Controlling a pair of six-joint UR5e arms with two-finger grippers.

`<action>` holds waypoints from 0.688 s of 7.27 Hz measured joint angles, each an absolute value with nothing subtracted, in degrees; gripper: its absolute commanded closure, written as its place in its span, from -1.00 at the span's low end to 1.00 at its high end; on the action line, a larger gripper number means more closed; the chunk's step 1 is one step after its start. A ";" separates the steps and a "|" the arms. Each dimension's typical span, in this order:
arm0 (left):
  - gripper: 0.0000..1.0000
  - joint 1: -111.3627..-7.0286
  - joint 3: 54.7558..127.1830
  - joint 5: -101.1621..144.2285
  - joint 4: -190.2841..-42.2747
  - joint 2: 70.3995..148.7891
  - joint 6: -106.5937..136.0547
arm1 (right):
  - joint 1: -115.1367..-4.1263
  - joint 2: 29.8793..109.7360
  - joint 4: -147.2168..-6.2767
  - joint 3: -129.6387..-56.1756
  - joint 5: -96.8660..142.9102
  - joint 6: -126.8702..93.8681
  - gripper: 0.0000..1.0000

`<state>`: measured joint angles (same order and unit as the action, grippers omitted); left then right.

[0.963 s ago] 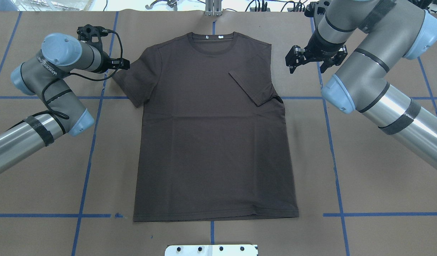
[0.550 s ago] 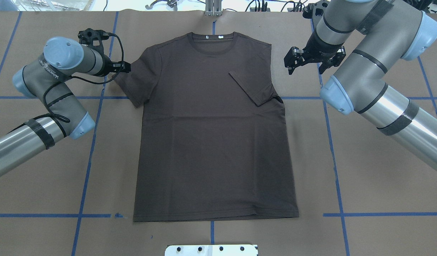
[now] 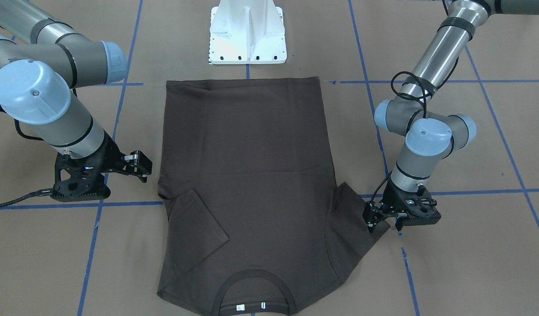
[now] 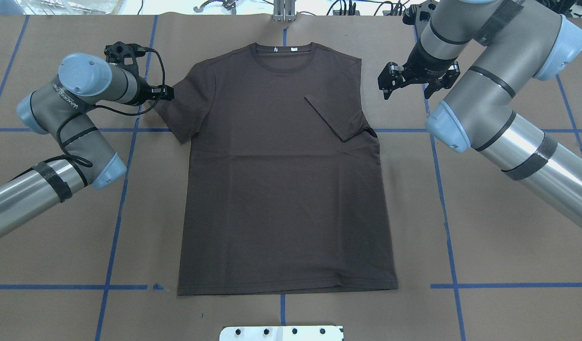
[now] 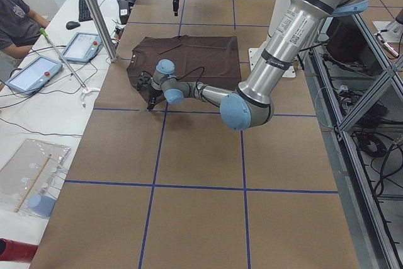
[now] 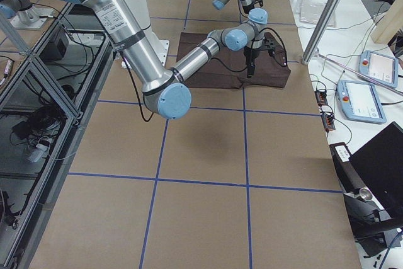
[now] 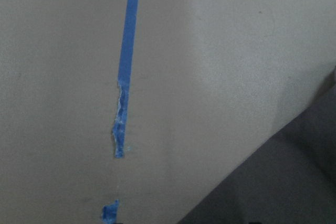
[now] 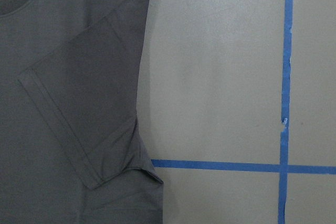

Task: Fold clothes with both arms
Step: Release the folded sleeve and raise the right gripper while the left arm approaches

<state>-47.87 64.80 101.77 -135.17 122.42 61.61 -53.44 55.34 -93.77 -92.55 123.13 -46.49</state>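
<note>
— What do we have on the table [image 4: 509, 246]?
— We see brown paper [image 4: 49, 246] covering it, crossed by blue tape lines [image 4: 114, 227]. A dark brown T-shirt [image 4: 281, 199] lies flat in the middle.
— And its sleeves?
— One sleeve [image 4: 336, 116] lies folded onto the chest, and the other sleeve [image 4: 179, 111] is spread on the paper. We also see a white bolted pedestal [image 3: 247, 39] just beyond the hem [image 3: 243, 80].

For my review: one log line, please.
shirt flat, right sleeve folded in | left hand open at left sleeve | right hand open, clear

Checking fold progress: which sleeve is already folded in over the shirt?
The sleeve on the robot's right: folded inward over the T-shirt; the left one spreads out flat.
</note>
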 measured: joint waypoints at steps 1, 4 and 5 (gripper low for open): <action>-0.25 -47.84 64.83 101.76 -135.17 122.35 61.61 | -53.44 55.31 -93.77 -92.56 123.13 -46.49 -1.00; 0.16 -47.83 66.12 101.77 -134.51 122.27 61.61 | -53.44 55.30 -93.78 -92.63 123.14 -46.49 -1.00; 0.23 -47.83 67.05 101.76 -133.37 122.17 61.61 | -53.44 55.33 -93.78 -92.63 123.14 -46.49 -1.00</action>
